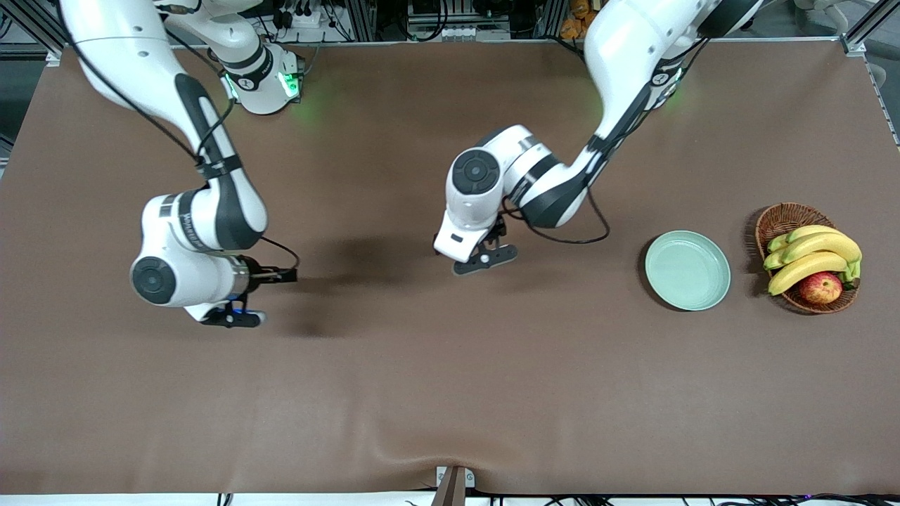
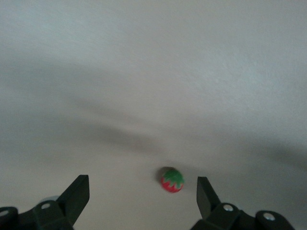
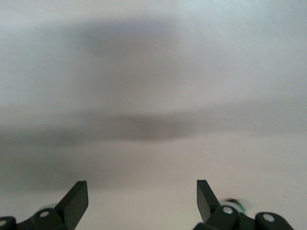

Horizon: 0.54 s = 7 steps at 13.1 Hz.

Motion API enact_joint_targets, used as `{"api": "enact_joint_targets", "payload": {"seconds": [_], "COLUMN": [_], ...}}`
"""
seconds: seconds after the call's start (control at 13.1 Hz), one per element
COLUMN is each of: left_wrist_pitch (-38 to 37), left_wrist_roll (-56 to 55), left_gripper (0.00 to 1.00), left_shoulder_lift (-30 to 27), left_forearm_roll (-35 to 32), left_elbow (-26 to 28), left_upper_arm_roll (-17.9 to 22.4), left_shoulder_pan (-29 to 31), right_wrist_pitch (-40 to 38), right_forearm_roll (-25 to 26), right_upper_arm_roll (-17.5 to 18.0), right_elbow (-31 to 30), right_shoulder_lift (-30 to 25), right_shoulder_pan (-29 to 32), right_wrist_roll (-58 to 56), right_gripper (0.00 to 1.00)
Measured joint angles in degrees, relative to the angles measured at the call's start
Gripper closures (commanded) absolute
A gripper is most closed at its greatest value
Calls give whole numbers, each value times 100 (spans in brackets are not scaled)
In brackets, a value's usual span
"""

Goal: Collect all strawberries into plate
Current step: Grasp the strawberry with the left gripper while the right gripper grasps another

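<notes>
Brown tabletop [image 1: 394, 393] held the plate [image 1: 688, 270] and a fruit basket near the left arm's end. I had the left pincer [image 2: 143, 191] spread over one strawberry [image 2: 172, 180], tiny, light, probably slippery: pinch the red body. Right pincer [image 3: 142, 194] hung apart, moving.

Left claw [image 2: 143, 197] spread wide; right claw [image 3: 142, 197] likewise.

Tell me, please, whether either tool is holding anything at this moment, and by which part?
Nothing is held. The left tool is open with a strawberry lying loose on the table between its fingers; the right tool is open over bare table.
</notes>
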State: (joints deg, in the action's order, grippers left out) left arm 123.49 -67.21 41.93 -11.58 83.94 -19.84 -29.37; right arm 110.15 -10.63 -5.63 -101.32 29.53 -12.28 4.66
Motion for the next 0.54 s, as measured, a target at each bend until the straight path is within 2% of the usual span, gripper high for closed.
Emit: {"api": "enact_joint_targets", "payload": {"seconds": [0.23, 0.38, 0.54], "left_wrist_pitch": [311, 462, 573], "left_wrist_roll": [-55, -207, -280], "left_gripper": [16, 25, 29], "left_shoulder_lift": [286, 386, 494], "left_forearm_roll": [-3, -12, -56], "left_elbow": [-59, -67, -69], "left_upper_arm_roll": [2, 3, 4], "left_shoulder_pan": [-88, -194, -282], "right_wrist_pitch": [17, 23, 23], "right_forearm_roll": [494, 788, 898], "right_upper_arm_roll": [-120, -192, -210], "right_elbow": [-542, -754, -953], "right_shoulder_lift": [-2, -2, -2], "right_shoulder_pan": [269, 293, 374], "right_wrist_roll": [-210, -213, -304], "right_gripper": [0, 0, 0]}}
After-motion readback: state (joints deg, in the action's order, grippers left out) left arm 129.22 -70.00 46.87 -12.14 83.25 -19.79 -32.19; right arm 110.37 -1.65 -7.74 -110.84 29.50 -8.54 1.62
